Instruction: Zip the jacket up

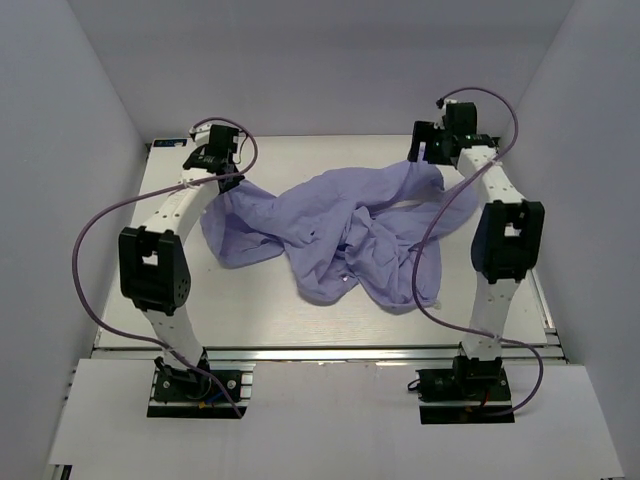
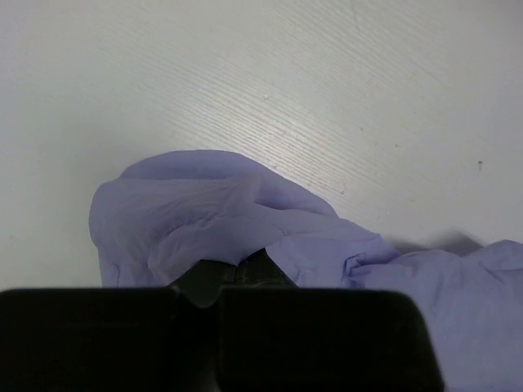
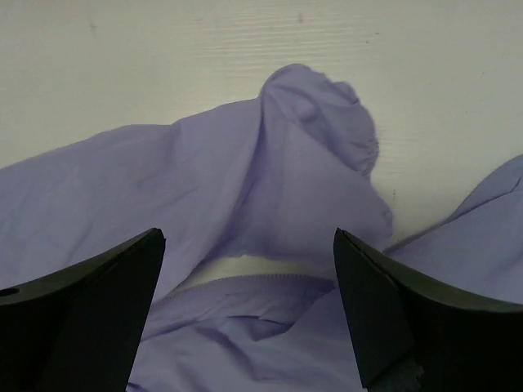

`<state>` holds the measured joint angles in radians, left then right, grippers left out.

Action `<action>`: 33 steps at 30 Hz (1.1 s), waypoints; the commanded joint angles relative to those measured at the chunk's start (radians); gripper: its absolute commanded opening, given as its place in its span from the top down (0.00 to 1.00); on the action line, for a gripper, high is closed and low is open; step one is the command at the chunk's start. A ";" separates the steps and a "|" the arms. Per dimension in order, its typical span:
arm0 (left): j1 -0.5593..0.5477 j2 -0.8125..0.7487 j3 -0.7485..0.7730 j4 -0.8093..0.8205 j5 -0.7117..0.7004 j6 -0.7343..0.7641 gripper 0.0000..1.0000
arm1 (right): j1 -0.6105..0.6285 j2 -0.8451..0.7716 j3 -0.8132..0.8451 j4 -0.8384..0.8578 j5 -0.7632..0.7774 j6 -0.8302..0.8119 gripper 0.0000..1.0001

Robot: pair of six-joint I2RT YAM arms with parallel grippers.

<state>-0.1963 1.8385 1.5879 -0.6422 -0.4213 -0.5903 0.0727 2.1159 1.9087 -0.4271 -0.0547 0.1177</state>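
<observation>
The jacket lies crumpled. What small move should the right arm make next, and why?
Probably lower the right gripper, whose jaws stand open over a fold of the jacket, and pinch it; with the left gripper shut on fabric, both could spread it.

I've got the jacket [image 1: 340,235] in a crumpled heap on the middle of the table [image 1: 300,160]. It's thin lavender fabric, bunched and folded over itself rather than laid flat. One end stretches toward the table's far-left area, another toward its far-right corner. I can't pick out the zipper.
</observation>
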 commanded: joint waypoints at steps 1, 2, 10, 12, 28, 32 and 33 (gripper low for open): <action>0.000 -0.158 -0.050 0.026 0.035 0.010 1.00 | 0.039 -0.270 -0.186 0.020 -0.045 -0.027 0.11; -0.002 -0.186 -0.072 0.033 0.038 0.009 1.00 | 0.054 -0.327 -0.268 0.065 -0.010 -0.032 0.11; -0.002 -0.462 -0.253 0.067 0.061 0.004 1.00 | 0.122 -0.752 -0.867 0.070 -0.019 0.053 0.11; -0.002 -0.528 -0.281 0.070 0.070 0.001 1.00 | 0.151 -0.822 -0.959 0.065 -0.014 0.040 0.11; -0.002 -0.567 -0.295 -0.137 0.125 -0.020 0.02 | 0.383 -0.991 -1.246 0.076 0.168 0.212 0.11; -0.025 -0.553 -0.318 -0.162 0.297 0.035 0.02 | 0.380 -0.985 -1.211 0.041 0.223 0.237 0.11; -0.072 -0.555 -0.330 -0.165 0.306 0.037 0.02 | 0.374 -0.978 -1.202 0.010 0.237 0.256 0.11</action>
<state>-0.2108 1.3041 1.2659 -0.7574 -0.2363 -0.5919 0.4572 1.1332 0.6586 -0.3943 0.1066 0.3237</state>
